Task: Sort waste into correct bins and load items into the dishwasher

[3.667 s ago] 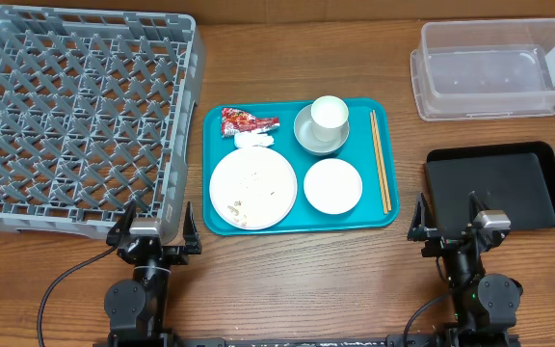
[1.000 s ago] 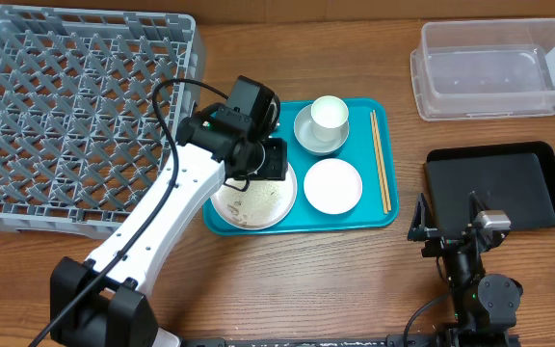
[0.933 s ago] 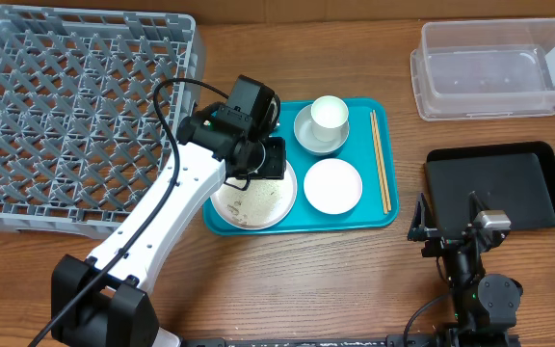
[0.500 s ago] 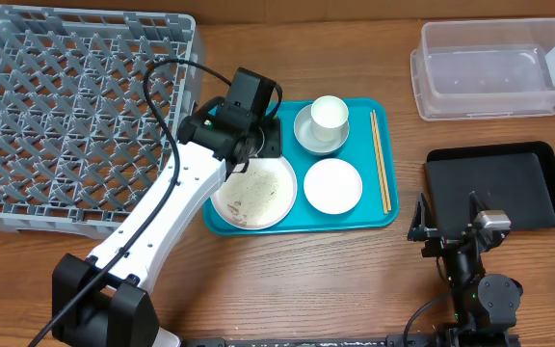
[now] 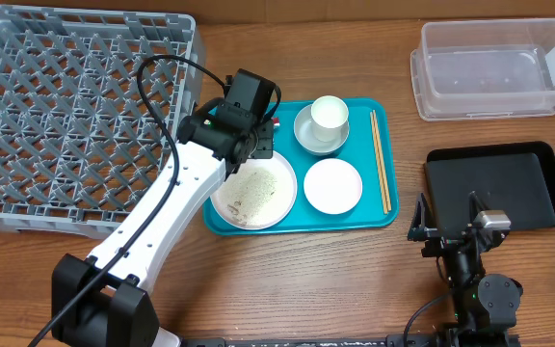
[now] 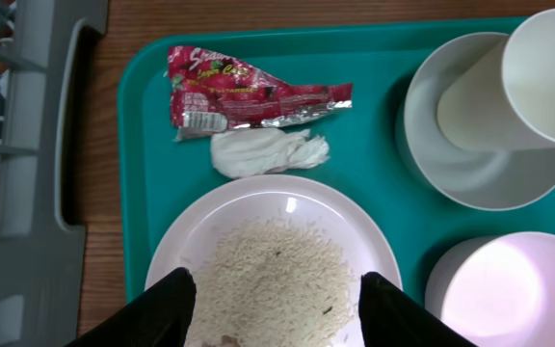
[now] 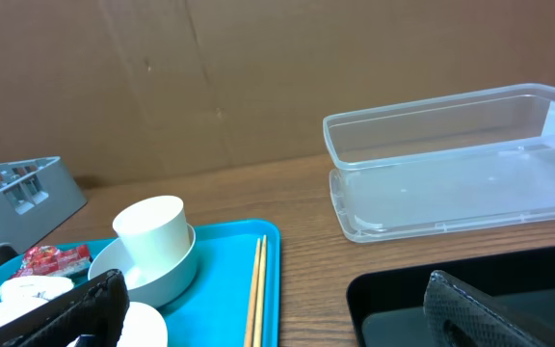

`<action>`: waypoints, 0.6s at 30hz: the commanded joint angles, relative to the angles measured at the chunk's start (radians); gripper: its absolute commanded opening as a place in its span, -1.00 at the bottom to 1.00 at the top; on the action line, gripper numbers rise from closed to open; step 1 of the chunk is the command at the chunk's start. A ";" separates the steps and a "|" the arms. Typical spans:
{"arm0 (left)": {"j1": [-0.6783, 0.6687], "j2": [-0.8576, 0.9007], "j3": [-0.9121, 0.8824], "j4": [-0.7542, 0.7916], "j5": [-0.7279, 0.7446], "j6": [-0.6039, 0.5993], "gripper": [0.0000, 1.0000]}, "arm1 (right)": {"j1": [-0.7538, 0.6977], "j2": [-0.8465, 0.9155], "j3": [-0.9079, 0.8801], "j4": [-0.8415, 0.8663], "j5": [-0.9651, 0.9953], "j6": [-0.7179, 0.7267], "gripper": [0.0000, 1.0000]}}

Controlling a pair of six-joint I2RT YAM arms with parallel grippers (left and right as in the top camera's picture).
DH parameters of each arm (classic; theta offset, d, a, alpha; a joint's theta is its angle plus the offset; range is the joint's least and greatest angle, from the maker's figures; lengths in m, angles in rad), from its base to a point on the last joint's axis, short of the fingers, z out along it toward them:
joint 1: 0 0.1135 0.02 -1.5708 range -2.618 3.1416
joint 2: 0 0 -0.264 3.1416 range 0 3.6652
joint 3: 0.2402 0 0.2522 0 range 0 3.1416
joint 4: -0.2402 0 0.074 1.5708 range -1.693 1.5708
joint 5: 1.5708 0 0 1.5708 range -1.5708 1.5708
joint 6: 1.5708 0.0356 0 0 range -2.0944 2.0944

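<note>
In the left wrist view a crinkled red wrapper (image 6: 249, 96) lies on the teal tray, and a crumpled white tissue (image 6: 268, 152) rests just in front of it. Below them is the flat white plate (image 6: 273, 270), covered in rice crumbs. My left gripper (image 6: 276, 313) hangs open over the plate, holding nothing. From overhead, the left gripper (image 5: 260, 143) covers the wrapper and tissue. A white cup (image 5: 329, 112) stands in the greyish bowl (image 5: 306, 137). A white bowl (image 5: 332, 185) sits in front. My right gripper (image 5: 461, 231) rests open near the black bin (image 5: 499, 183).
The grey dish rack (image 5: 75, 116) fills the left side, right beside the teal tray (image 5: 374, 217). Wooden chopsticks (image 5: 380, 159) lie along the tray's right edge. The clear tub (image 5: 494, 67) stands at the back right, behind the black bin.
The left arm has left its rest pose and reached over the tray. Over the last second its gripper shifted only slightly, at the plate's back edge near the wrapper and tissue. The right arm has not moved.
</note>
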 commanded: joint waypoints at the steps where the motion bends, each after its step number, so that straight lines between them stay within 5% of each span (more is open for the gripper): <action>1: 0.024 -0.053 0.044 -0.008 -0.046 0.021 0.32 | 0.007 -0.010 -0.010 0.006 0.010 -0.003 0.99; 5: 0.062 -0.095 0.047 -0.006 -0.045 0.019 0.98 | 0.007 -0.010 -0.010 0.006 0.010 -0.003 0.99; 18: 0.189 -0.094 0.047 0.047 -0.084 0.019 1.00 | 0.007 -0.010 -0.010 0.006 0.010 -0.003 0.99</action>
